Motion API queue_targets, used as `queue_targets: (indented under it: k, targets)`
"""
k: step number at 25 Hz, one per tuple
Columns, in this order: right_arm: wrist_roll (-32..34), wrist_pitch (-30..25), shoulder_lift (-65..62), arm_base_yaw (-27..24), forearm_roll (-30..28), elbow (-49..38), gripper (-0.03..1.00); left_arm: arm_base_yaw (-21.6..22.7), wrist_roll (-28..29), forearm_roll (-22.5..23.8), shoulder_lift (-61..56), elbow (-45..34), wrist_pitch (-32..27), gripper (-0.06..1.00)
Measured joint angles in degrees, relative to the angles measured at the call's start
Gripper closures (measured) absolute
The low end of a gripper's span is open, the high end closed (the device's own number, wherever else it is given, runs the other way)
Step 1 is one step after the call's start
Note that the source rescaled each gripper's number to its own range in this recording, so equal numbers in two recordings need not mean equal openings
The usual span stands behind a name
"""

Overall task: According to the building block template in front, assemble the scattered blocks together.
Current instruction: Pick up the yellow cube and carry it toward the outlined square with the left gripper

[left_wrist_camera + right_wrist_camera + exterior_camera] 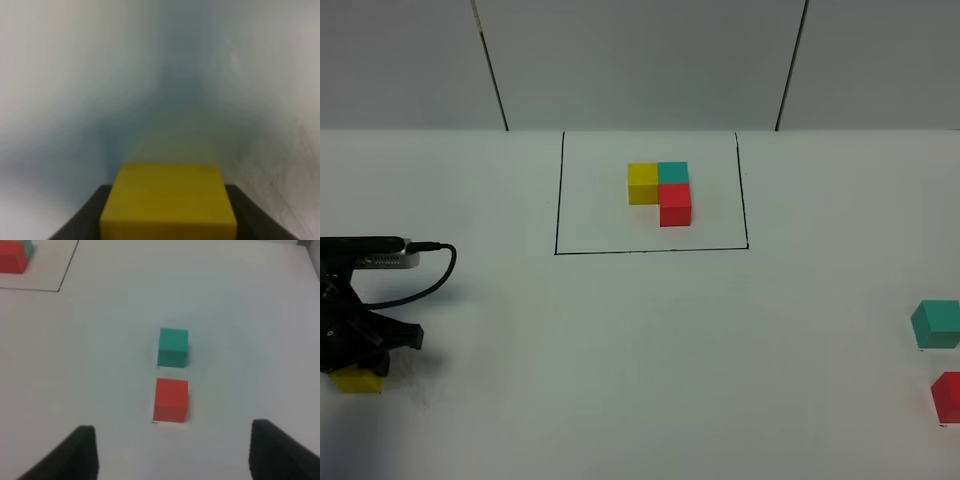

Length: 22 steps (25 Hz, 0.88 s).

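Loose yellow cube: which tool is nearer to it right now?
Left. The left tool is shut on the yellow cube at the left side of the table. The right tool stands open far across it, before the loose red cube and teal cube.

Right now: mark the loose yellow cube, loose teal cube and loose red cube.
loose yellow cube (pixel 169 197), left wrist view, top face.
loose teal cube (pixel 173 339), right wrist view, top face.
loose red cube (pixel 171 390), right wrist view, top face.
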<state>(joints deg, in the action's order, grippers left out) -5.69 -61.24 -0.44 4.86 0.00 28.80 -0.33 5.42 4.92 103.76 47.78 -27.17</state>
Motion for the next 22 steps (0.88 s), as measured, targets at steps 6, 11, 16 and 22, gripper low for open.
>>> queue_targets:
  k: [6,11,16,22]
  targets:
    - [0.0,0.0,0.0,0.0,0.0,0.0,0.49,0.0,-9.24,-1.31,0.11,2.96,-1.57,0.94]
    - [0.0,0.0,0.0,0.0,0.0,0.0,0.49,-0.08,-18.14,-8.65,0.11,11.53,-10.35,0.94]
    - [0.0,0.0,0.0,0.0,0.0,0.0,0.49,-3.72,-35.04,-15.67,0.12,19.08,-20.04,0.94]
    - [0.0,0.0,0.0,0.0,0.0,0.0,0.49,-14.38,-41.73,-17.99,0.17,25.53,-22.39,0.94]
